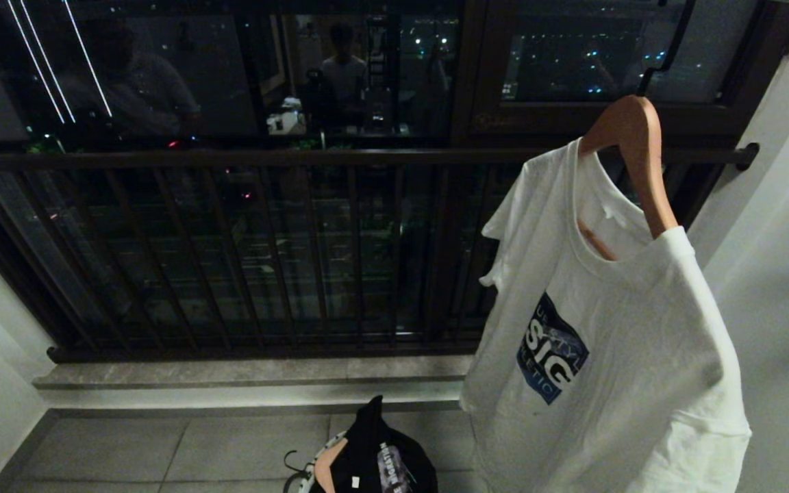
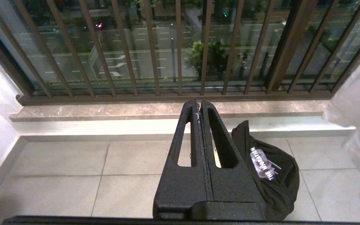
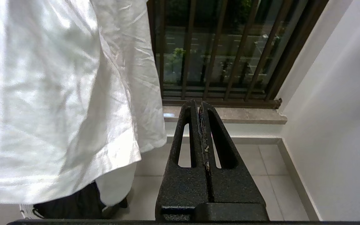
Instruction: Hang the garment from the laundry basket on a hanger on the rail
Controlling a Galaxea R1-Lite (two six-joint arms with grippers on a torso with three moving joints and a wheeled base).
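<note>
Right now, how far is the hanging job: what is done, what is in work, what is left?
Done: a white T-shirt hangs on a wooden hanger; I cannot say if it came from the basket. In hand: nothing. The left gripper and right gripper are shut, empty and clear of the clothes. Left: a black garment lies in the laundry basket on the floor, a hanger tucked in it.

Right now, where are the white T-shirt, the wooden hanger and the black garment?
white T-shirt (image 1: 641, 356): head view, chest.
wooden hanger (image 1: 641, 154): head view, right shoulder arm.
black garment (image 2: 270, 175): left wrist view, crumpled front.
</note>
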